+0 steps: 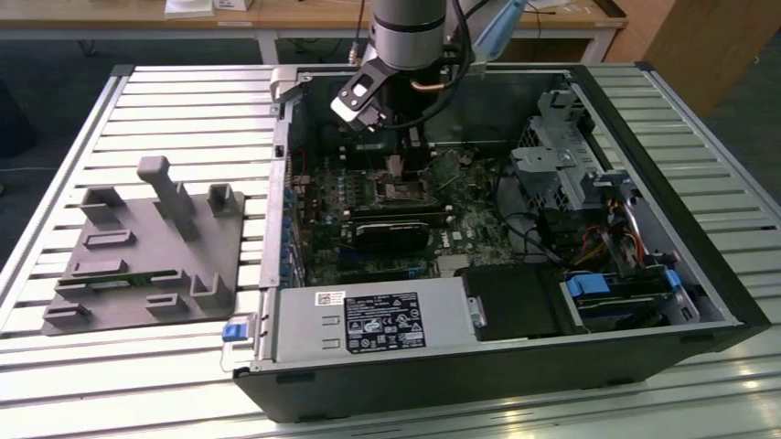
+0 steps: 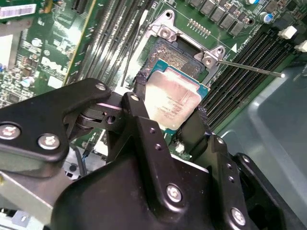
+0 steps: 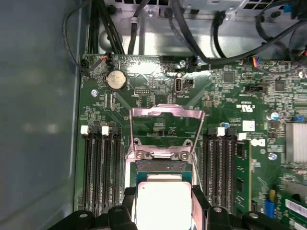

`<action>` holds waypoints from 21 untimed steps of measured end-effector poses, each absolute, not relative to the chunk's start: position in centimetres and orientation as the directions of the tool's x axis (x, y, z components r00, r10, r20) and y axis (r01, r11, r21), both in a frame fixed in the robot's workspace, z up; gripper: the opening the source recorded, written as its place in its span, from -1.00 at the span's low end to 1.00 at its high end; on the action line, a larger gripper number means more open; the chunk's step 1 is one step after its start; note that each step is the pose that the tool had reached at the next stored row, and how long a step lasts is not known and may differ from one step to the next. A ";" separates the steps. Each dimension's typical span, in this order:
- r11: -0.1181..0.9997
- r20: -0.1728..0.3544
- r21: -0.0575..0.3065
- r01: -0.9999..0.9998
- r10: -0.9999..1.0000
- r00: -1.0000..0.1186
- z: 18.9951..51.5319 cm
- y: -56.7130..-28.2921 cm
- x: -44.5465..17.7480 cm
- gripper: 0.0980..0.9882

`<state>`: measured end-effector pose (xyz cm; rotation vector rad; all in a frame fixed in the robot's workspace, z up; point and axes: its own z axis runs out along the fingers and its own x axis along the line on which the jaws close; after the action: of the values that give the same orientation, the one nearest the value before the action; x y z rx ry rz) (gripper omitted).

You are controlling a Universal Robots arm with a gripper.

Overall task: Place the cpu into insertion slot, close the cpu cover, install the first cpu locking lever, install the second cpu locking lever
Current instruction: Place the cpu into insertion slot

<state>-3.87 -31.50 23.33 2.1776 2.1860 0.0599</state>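
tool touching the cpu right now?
Touching. In the second wrist view the tool has its fingers pressed against opposite edges of the cpu.

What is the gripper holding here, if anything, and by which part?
The gripper holds the cpu by two opposite side edges, one finger on each, over the insertion slot; the cpu cover stands raised.
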 end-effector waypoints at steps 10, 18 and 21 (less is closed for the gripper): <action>0.004 -0.012 0.065 0.998 1.000 -0.003 22.0 -31.2 -3.9 0.00; 0.004 -0.012 0.064 0.998 1.000 -0.003 21.5 -31.1 -3.9 0.00; 0.001 -0.012 0.064 0.998 1.000 0.000 21.3 -31.1 -3.9 0.00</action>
<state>-3.87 -31.14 21.27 2.1821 2.1839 0.0560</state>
